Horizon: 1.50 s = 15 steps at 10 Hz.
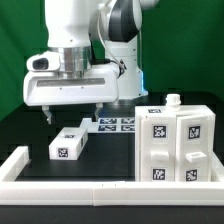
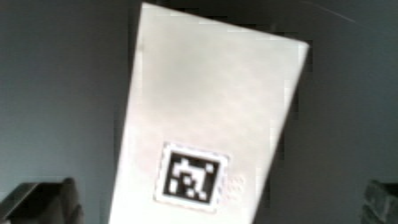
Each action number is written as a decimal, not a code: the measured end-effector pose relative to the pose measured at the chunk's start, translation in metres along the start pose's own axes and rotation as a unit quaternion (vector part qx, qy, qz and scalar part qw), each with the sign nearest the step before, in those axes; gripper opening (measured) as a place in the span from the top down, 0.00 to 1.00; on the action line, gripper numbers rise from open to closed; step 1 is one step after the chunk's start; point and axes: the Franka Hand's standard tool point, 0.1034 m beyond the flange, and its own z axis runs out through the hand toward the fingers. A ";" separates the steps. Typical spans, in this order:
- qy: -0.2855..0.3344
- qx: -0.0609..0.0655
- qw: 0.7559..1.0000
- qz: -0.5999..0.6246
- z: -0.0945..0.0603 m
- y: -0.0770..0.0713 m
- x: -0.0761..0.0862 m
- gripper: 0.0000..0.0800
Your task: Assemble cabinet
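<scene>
Here, the gripper (image 1: 75, 116) hangs above the black tabletop (image 1: 25, 135), its two fingers (image 1: 50, 113) spread wide apart with nothing between them. Below it, clear of the fingers, a loose white block (image 1: 68, 145) of the cabinet lies flat on the tabletop. It is toward the corner at the exterior view's left, near the edge closest to the camera. A square black-and-white tag (image 1: 63, 153) shows at the block's near end.

In the wrist view the block (image 2: 205, 100) fills the middle as a long white slab with a tag (image 2: 192, 175) near one end. It lies aslant between the two dark fingertips (image 2: 45, 205), and the gripper (image 2: 210, 208) holds nothing.

The cabinet (image 1: 175, 140), a white boxy shell, stands upright at the tabletop's corner on the exterior view's right. It is just behind the white rail (image 1: 100, 186) along the near edge and well apart from the block. Its faces carry several tags, and a small stub (image 1: 173, 99) sticks up from its top. The marker board (image 1: 115, 123) lies flat farther back, between block and cabinet.
</scene>
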 end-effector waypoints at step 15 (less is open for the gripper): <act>-0.010 -0.004 1.000 0.004 0.051 0.003 0.002 0.25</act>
